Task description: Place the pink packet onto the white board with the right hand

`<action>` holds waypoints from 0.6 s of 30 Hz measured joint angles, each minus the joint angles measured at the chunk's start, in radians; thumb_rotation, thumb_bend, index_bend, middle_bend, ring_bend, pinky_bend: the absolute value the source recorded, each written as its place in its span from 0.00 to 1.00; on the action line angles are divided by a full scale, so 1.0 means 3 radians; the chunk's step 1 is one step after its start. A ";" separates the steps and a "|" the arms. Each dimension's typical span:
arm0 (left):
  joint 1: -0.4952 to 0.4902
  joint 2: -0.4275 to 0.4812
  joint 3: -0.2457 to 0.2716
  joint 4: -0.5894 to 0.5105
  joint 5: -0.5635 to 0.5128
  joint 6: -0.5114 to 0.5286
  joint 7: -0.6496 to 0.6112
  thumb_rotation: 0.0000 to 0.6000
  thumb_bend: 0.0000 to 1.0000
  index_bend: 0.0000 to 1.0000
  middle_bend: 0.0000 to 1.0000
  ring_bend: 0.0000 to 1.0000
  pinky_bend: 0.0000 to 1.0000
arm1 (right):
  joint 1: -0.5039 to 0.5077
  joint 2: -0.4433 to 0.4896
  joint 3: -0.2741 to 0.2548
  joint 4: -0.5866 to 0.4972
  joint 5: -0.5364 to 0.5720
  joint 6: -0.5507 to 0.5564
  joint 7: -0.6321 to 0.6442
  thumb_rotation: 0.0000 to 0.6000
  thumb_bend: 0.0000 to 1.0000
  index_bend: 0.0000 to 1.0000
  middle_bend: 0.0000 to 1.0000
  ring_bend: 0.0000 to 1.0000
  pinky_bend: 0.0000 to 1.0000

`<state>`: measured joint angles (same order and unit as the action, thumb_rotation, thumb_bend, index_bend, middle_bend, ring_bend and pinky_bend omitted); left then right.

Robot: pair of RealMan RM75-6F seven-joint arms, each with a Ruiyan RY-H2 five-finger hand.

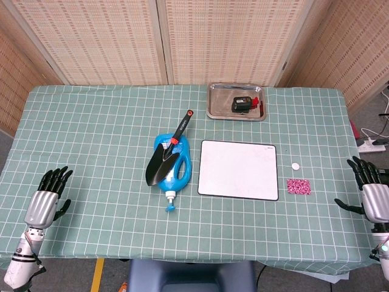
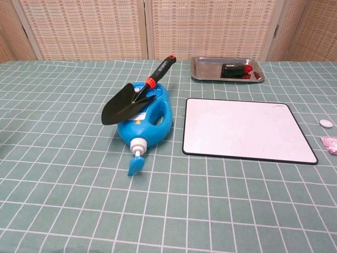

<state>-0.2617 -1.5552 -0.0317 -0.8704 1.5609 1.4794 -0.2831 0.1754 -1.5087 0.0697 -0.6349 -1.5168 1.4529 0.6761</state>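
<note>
The pink packet point(image 1: 298, 187) lies flat on the green checked cloth just right of the white board point(image 1: 239, 170); in the chest view only its edge point(image 2: 330, 145) shows at the right border, beside the white board point(image 2: 246, 130). My right hand point(image 1: 369, 191) hovers at the table's right edge, to the right of the packet, fingers spread and holding nothing. My left hand point(image 1: 48, 196) hovers at the front left of the table, fingers apart and empty. Neither hand shows in the chest view.
A blue jug point(image 1: 173, 166) lies left of the board with a black trowel point(image 1: 169, 152) resting on it. A small white disc point(image 1: 295, 165) sits just behind the packet. A metal tray point(image 1: 237, 101) holding a black object stands behind the board.
</note>
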 measured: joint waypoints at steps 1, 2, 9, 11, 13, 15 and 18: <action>-0.0002 -0.0003 -0.0004 0.0003 -0.0004 -0.0003 0.0001 1.00 0.32 0.00 0.00 0.00 0.00 | 0.0000 0.0000 0.0000 -0.0002 0.0001 -0.0003 -0.0006 1.00 0.00 0.00 0.00 0.00 0.00; -0.0005 -0.0006 -0.0009 0.0006 -0.0008 -0.0005 0.0007 1.00 0.32 0.00 0.00 0.00 0.00 | 0.0001 0.0001 -0.0001 -0.0004 0.0001 -0.0006 -0.0011 1.00 0.00 0.00 0.00 0.00 0.00; 0.0003 -0.0005 -0.0010 0.0003 -0.0009 0.0013 0.0019 1.00 0.32 0.00 0.00 0.00 0.00 | -0.0010 0.0001 -0.0012 -0.0007 -0.0012 0.0025 -0.0005 1.00 0.00 0.00 0.00 0.00 0.00; 0.0004 -0.0006 -0.0008 -0.0004 0.0005 0.0036 0.0026 1.00 0.32 0.00 0.00 0.00 0.00 | -0.0016 -0.0002 -0.0015 -0.0006 -0.0018 0.0045 -0.0008 1.00 0.00 0.00 0.00 0.00 0.00; 0.0001 -0.0007 -0.0005 -0.0003 0.0013 0.0039 0.0020 1.00 0.32 0.00 0.00 0.00 0.00 | -0.0017 -0.0003 -0.0012 -0.0002 -0.0019 0.0057 -0.0009 1.00 0.00 0.00 0.00 0.00 0.00; -0.0008 -0.0008 -0.0006 0.0008 0.0011 0.0018 0.0011 1.00 0.32 0.00 0.00 0.00 0.00 | -0.0015 -0.0004 -0.0010 0.0004 -0.0017 0.0053 -0.0012 1.00 0.00 0.00 0.00 0.00 0.00; -0.0017 -0.0014 -0.0007 0.0031 -0.0002 -0.0017 0.0003 1.00 0.32 0.00 0.00 0.00 0.00 | -0.0015 -0.0006 -0.0011 0.0018 -0.0013 0.0043 -0.0034 1.00 0.00 0.00 0.00 0.00 0.00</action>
<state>-0.2668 -1.5596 -0.0338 -0.8610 1.5603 1.4741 -0.2821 0.1710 -1.5104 0.0664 -0.6296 -1.5207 1.4656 0.6658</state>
